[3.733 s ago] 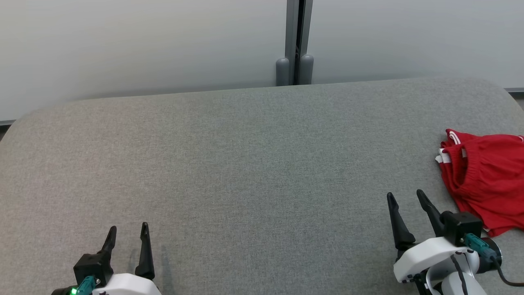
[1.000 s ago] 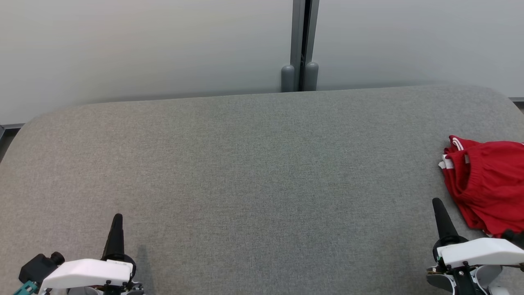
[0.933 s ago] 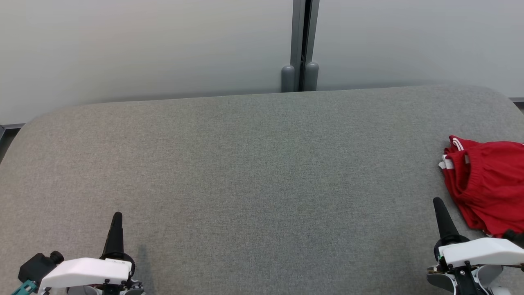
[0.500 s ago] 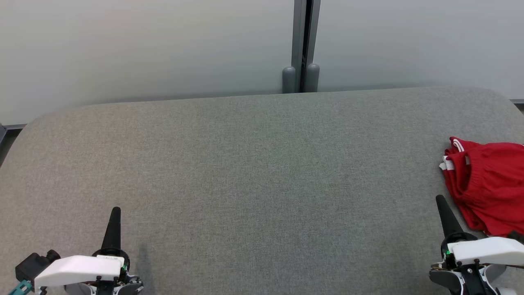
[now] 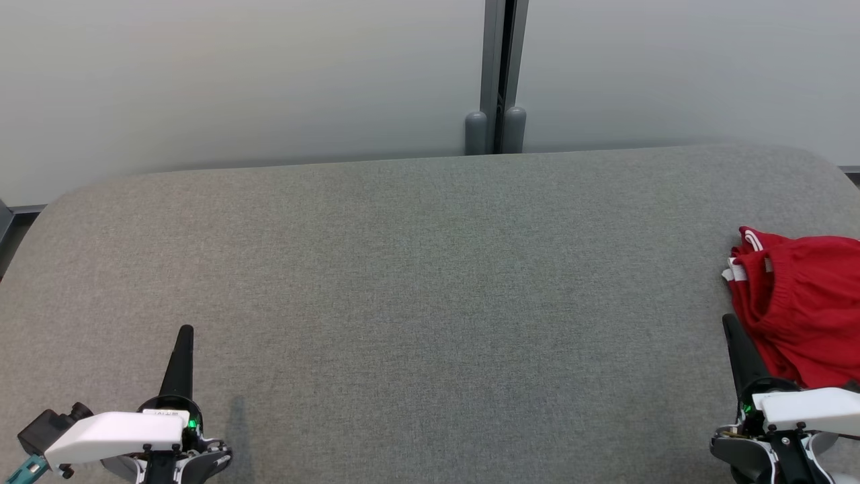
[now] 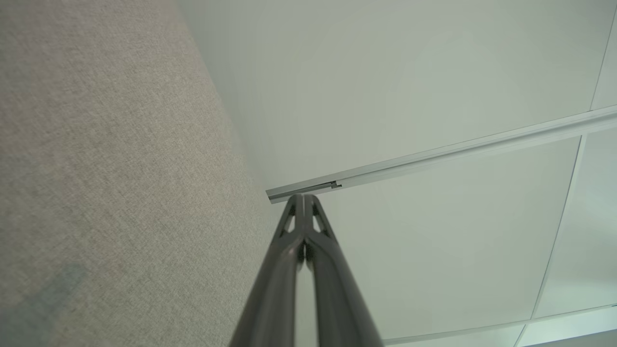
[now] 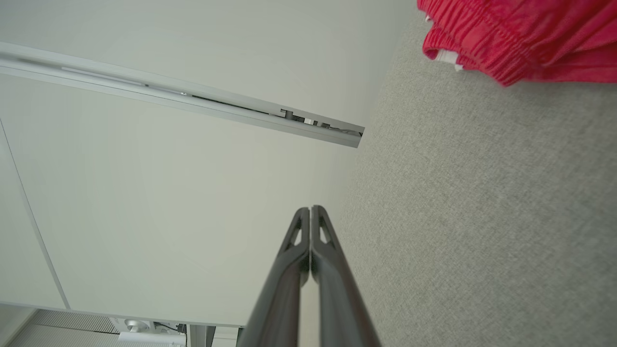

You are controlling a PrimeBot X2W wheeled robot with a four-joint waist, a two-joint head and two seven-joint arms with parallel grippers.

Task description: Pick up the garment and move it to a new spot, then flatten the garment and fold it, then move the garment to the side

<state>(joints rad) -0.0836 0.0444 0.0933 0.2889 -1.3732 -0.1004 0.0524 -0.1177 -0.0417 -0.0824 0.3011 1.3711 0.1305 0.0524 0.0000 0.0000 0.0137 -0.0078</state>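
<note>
Head view: left hand (image 5: pixel 184 334) and right hand (image 5: pixel 730 324) closed, empty; the right could shove red shorts (image 5: pixel 803 306), possibly overhanging, off desk (image 5: pixel 430 269).

A grey fabric surface (image 5: pixel 403 269) meets pale wall panels (image 5: pixel 201 81) and a grey post (image 5: pixel 496 67).

The garment (image 5: pixel 799 302) is red, with a gathered elastic waistband and white trim at its left end. It lies folded in a compact stack on the grey surface (image 5: pixel 430 269), at the right edge of the head view, partly cut off there.
</note>
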